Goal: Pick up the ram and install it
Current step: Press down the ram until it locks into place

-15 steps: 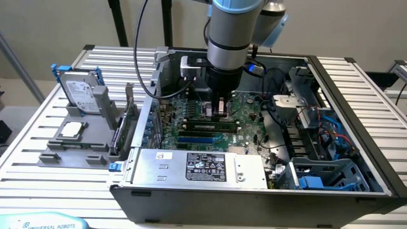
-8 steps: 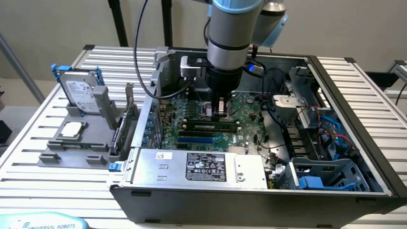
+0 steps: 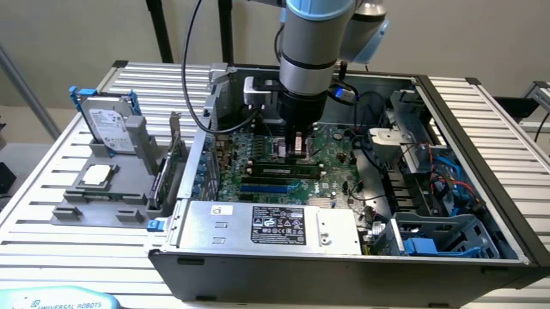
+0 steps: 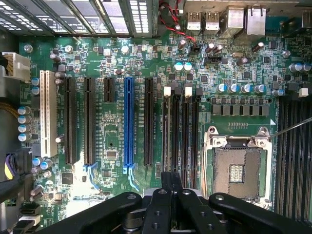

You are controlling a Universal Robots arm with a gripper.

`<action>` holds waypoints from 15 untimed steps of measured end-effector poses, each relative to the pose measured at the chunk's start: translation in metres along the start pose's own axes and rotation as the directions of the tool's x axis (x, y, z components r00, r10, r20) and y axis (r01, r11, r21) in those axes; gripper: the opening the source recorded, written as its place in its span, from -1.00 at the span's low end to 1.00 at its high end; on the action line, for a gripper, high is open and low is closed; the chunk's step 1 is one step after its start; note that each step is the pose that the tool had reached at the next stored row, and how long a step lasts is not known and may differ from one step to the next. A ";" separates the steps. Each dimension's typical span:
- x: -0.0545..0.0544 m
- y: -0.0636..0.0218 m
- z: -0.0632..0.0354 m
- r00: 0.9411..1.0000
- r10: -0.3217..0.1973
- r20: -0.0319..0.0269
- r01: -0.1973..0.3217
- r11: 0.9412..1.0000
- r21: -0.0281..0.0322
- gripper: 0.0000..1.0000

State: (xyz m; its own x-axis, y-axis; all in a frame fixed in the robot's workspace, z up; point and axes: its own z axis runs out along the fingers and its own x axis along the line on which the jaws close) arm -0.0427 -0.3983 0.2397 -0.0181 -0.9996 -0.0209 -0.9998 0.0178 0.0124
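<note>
Hovered clenched gripper [image 3: 297, 143] above motherboard [image 3: 331, 145]; held nothing; ram [image 3: 286, 171] standing in slot just below fingertips, toward power supply [image 3: 270, 225].

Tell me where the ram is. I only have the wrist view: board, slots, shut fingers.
Observer: In the exterior view the ram lies along a slot on the board, just on the camera's side of the gripper. I can't confirm that it's fully seated.
Operator: Anything outside the case?
Observer: Yes. A grey fixture sits on the table at the exterior view's left. A hard drive and a card stand upright in it.
</note>
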 end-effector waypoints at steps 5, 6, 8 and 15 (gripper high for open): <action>-0.001 0.0002 0.0060 1.000 0.000 0.000 0.000 1.000 0.000 -0.79; -0.001 0.0003 0.0070 1.000 0.000 0.000 0.000 1.000 0.000 -0.79; 0.000 0.0003 0.0093 1.000 0.000 -0.001 0.000 1.000 0.000 -0.79; 0.000 0.0006 0.0155 1.000 0.000 -0.001 0.000 1.000 0.000 -0.79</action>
State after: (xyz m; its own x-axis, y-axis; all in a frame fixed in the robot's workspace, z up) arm -0.0435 -0.3978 0.2242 -0.0180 -0.9996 -0.0197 -0.9998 0.0178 0.0128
